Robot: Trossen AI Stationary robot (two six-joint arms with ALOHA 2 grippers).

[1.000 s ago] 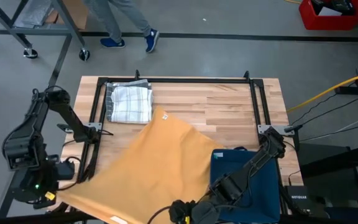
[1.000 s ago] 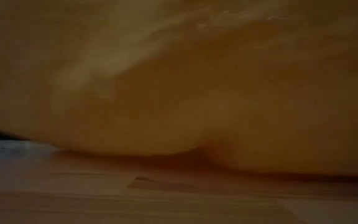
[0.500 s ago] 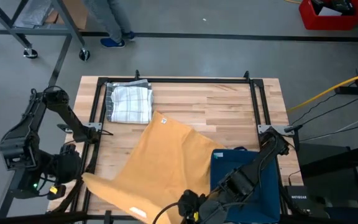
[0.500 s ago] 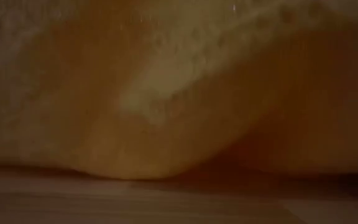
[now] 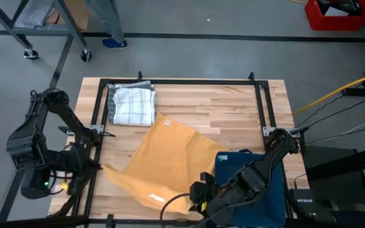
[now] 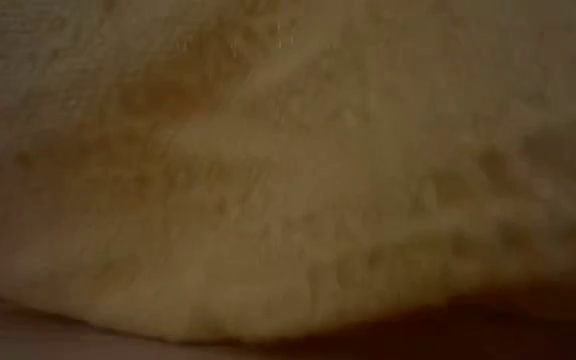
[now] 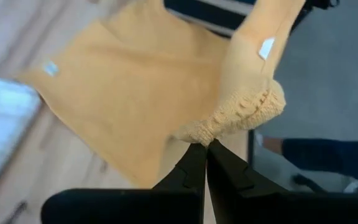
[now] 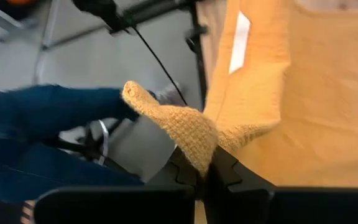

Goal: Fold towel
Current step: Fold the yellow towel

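Left gripper (image 7: 205, 148) pinching towel (image 5: 170, 158), folded cloth (image 5: 132, 104) beyond

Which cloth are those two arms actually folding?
On the wooden table, look in the middle toward the near edge: the mustard-yellow towel. Both grippers, left and right, pinch its corners. The white checked towel lies folded; the blue bin stands at the right.

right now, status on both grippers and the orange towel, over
Left gripper shut on orange towel corner. Right gripper shut on another corner. Towel lifted along its near edge, far part flat on table. Folded white towel and blue bin lie alongside.
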